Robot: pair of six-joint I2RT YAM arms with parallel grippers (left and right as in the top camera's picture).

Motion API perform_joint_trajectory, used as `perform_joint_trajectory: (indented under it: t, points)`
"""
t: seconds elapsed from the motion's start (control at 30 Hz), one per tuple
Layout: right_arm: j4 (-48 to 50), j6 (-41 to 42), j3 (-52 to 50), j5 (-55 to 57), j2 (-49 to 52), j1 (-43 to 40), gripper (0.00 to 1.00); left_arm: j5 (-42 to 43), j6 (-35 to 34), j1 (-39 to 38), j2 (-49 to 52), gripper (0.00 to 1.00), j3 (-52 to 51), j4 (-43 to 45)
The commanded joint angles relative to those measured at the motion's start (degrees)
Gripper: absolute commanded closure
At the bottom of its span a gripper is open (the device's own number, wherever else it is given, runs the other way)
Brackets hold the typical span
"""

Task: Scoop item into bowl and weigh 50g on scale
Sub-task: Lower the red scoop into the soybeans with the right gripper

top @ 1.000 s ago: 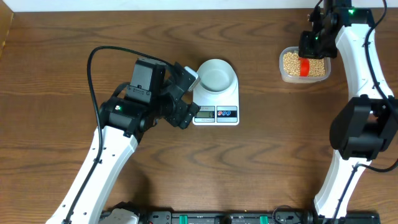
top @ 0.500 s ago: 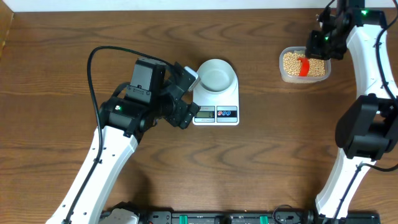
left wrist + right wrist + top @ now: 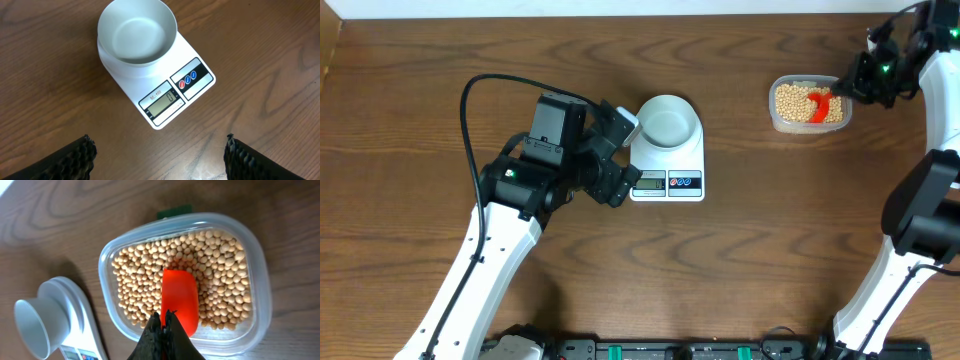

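Beneath both grippers, a brown wood-grain table [image 3: 750,250] is carrying everything. The left arm [image 3: 500,240] is reaching in over the wood, and the left gripper [image 3: 158,145] is hanging above bare table with its ribbed black fingers [image 3: 75,160] standing wide apart, gripping nothing. The right arm [image 3: 905,210] is stretching up along the far side, well apart from the left one. The right gripper [image 3: 162,322] is hovering over the near rim of a clear plastic tub [image 3: 261,300], its jaws pressed together and pinching the near end of a red scoop [image 3: 179,300].

Just ahead of the left gripper, and not touching it, the white scale [image 3: 189,57] is lying flat, its control end turned toward the fingertips. The bowl [image 3: 136,37] is sitting upright on the end of the scale farthest from that gripper, its smooth pale inside facing up.

Forward from the right gripper's tips, the scoop is running into the middle of the tub and resting among the beans [image 3: 140,285], which are lying packed on both sides of it and beyond it. A small green thing [image 3: 175,211] is peeking out past the tub's far rim.

Nearest the left fingertips, the grey display [image 3: 162,104] is showing digits too small to read, and the round buttons [image 3: 187,79] are sitting just beside it.
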Motion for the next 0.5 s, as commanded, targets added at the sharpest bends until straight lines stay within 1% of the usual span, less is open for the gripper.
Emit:
perform_joint_trajectory:
  t: [0.0,0.27,0.47]
  points:
    - [1.42,-1.57,-2.93,-6.47,0.57,-0.5,0.99,0.48,0.79,0.2,-0.26,0.16,-0.22,0.09]
    - [6.93,-1.68,-9.29,-13.86,0.57,-1.14,0.99,0.48,0.79,0.2,-0.26,0.15,-0.22,0.07]
    - [7.19,-1.33,-9.66,-14.29,0.57,-1.33,0.99,0.48,0.79,0.2,-0.26,0.15,-0.22,0.09]
